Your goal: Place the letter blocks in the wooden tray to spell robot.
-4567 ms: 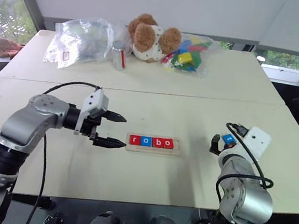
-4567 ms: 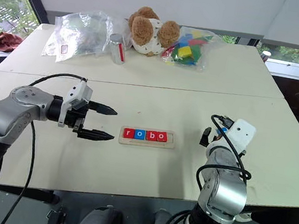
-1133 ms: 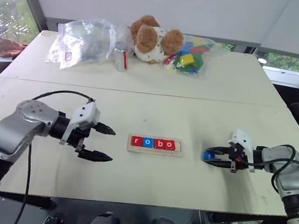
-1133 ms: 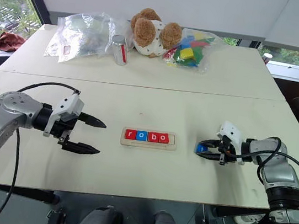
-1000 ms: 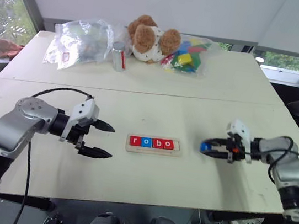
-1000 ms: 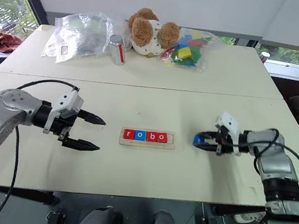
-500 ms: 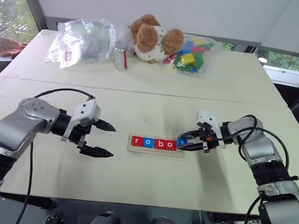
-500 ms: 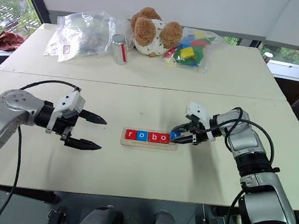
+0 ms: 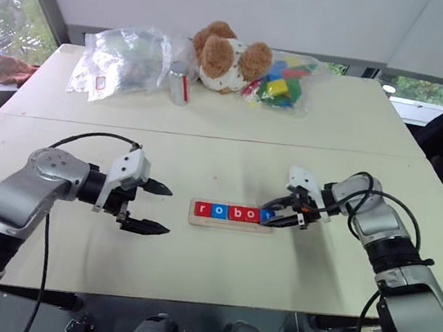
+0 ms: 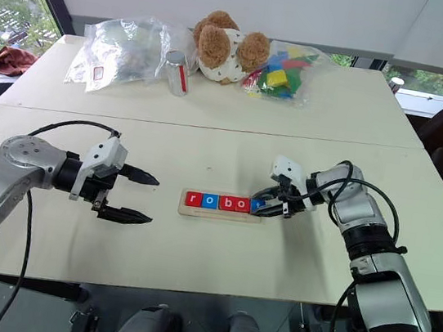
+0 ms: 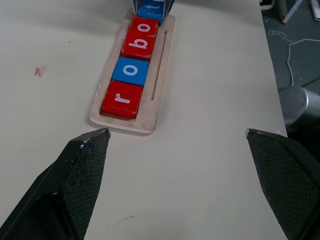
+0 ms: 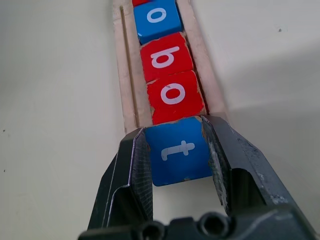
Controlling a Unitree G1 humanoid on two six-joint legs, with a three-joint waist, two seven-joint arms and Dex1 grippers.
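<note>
At table centre, head views: tray holding r, o, b, o; right gripper clamped on blue t block at the tray's right end; left gripper spread wide, empty, left of tray. Left wrist view: four blocks seated in a row. Right wrist view: t touching the last o, between both fingers. Advice: press t flat into the slot, square to the row, before letting go.

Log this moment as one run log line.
right gripper: shut on blue t block at wooden tray end | left gripper: open, idle
</note>
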